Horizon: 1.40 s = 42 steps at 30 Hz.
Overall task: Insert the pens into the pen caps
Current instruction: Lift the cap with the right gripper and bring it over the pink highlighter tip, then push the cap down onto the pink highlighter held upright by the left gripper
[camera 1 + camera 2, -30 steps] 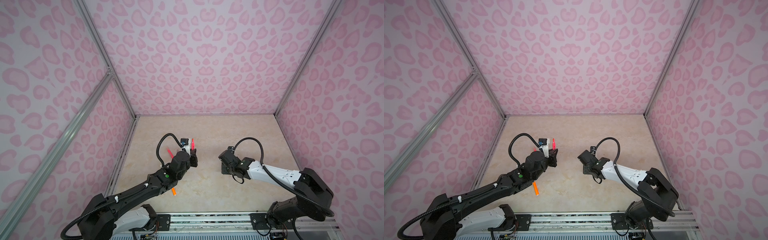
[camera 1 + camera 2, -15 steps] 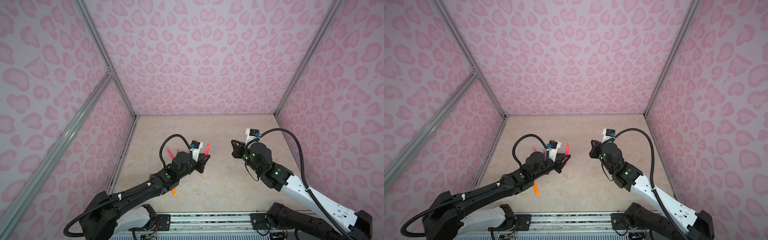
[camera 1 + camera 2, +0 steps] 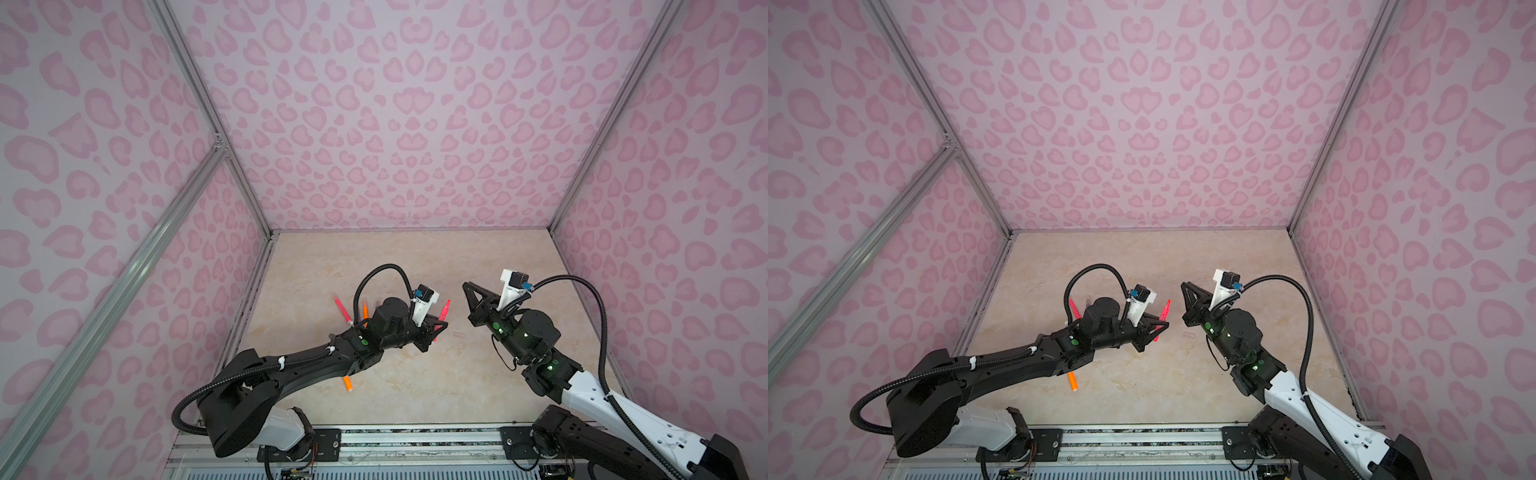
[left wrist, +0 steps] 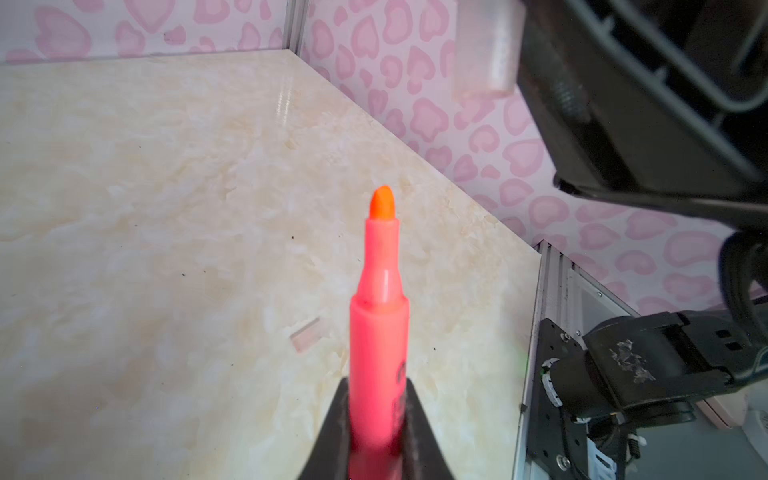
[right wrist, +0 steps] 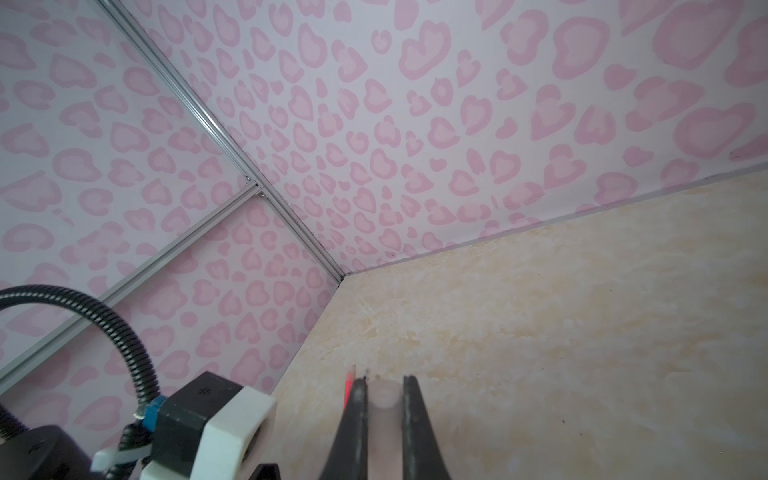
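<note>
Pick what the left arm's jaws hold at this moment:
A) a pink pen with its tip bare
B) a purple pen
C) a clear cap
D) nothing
A: in the left wrist view the jaws are closed on the barrel of the pink pen, whose uncapped tip sticks out ahead of them.

Left claw [image 3: 437,331] clamped, right claw [image 3: 466,286] clamped, tips near, facing each other

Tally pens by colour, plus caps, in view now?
Pink pens: 2 (held pink pen in left tool, loose pink pen)
Orange pens: 2 (far orange pen, near orange pen)
Clear caps: 2 (held cap in right tool, loose cap)
Purple pens: 0 visible
Total: 6
</note>
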### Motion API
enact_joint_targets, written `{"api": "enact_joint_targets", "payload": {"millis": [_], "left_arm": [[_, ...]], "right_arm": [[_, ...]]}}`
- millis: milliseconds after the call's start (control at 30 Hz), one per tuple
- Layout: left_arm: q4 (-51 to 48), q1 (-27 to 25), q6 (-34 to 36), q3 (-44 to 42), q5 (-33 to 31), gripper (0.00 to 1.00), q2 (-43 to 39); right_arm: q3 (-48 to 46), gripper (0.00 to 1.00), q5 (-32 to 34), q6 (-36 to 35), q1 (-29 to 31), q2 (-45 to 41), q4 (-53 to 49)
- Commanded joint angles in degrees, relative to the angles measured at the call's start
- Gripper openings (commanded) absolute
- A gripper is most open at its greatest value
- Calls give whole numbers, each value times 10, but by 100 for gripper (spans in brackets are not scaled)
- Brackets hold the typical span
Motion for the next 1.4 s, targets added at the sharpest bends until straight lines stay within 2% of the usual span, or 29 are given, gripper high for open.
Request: {"api": "enact_joint_targets", "payload": {"millis": [0, 400, 900, 1067, 1367], "left_arm": [[10, -2, -17, 14, 31, 4, 12], [11, -2, -21, 5, 14, 4, -4], [7, -2, -19, -8, -27, 3, -28], [9, -1, -24, -15, -40, 3, -36], [-6, 17, -40, -24, -64, 4, -72]], "right_arm": [[-4, 0, -37, 15, -3, 6, 54], [-7, 0, -64, 46, -4, 61, 85], [3, 0, -90, 56, -4, 87, 79], [11, 0, -122, 59, -3, 99, 81], [-1, 0, -179, 83, 21, 130, 163]]}}
